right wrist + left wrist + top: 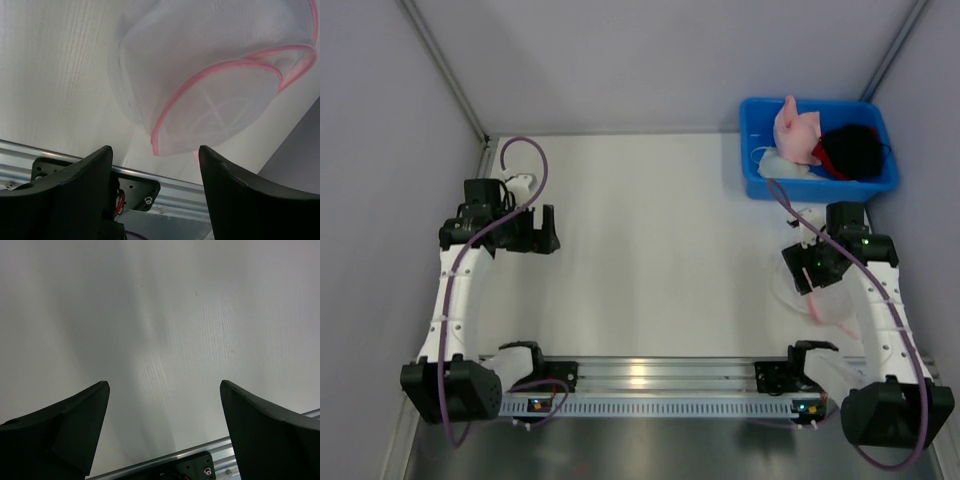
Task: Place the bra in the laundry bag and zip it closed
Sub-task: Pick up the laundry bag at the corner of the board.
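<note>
Laundry bag (210, 75): white mesh, pink trim.
Right claw (155, 150): I see it open, empty, bag just beyond its tips.
Left claw (164, 385): wide open.

A white mesh laundry bag with pink edging (215, 75) fills the upper right of the frame, lying on the white table (55, 75). Its pink trim curves in double lines across the bag's lower right part. At the bottom of the frame, the right gripper (155, 152) has its two black fingers (75, 185) spread apart, with nothing between them. A silver metal rail (172, 186) carrying a black bracket (135, 190) crosses the lower left.
</note>
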You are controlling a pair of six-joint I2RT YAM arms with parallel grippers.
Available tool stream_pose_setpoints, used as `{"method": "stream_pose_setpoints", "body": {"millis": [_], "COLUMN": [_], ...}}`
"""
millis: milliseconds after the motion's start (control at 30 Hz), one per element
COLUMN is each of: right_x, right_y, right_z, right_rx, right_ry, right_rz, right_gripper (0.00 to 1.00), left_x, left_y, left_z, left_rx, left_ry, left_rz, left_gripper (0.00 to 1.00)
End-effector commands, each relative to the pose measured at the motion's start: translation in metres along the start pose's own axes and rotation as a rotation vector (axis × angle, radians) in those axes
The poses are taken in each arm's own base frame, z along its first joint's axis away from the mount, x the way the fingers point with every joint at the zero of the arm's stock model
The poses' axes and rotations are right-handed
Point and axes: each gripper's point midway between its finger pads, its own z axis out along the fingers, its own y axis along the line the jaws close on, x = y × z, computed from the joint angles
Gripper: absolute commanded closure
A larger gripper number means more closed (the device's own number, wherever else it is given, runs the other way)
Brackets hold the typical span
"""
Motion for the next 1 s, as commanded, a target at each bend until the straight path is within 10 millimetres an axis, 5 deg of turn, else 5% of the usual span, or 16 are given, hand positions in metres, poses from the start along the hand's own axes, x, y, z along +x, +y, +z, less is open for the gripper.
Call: {"method": "stream_pose_setpoints", "body": {"millis": [0,167,767,967], "right_x": [-0.021,-0.019,-0.046,-0.046], "right_y": [-0.015,-0.030,-0.008,-0.008], "right_z": [0.011,0.028,0.073,0.081], "right_rx": [0.070,0.141,-0.004,-0.002], "right_ry": [-0.057,-0.003,0.050,0.061], "right_rz": [0.035,0.012,-0.117,-0.123], "right_gripper": [0.31,0.34,0.33,0.56], "left_x": [-0.009,-0.007,-0.008,-0.008], "left_y": [-0.003,0.000,0.001,0.001], "left_z": [0.000,0.004,0.007,0.006], "left_rx": [0.014,0.008,0.007,0.004], "left_ry": [-0.024,-0.012,-0.004,-0.008], "left_rz": [-0.012,-0.017,-0.009,-0.013], "left_gripper": [0.02,0.02,0.02,0.02]}}
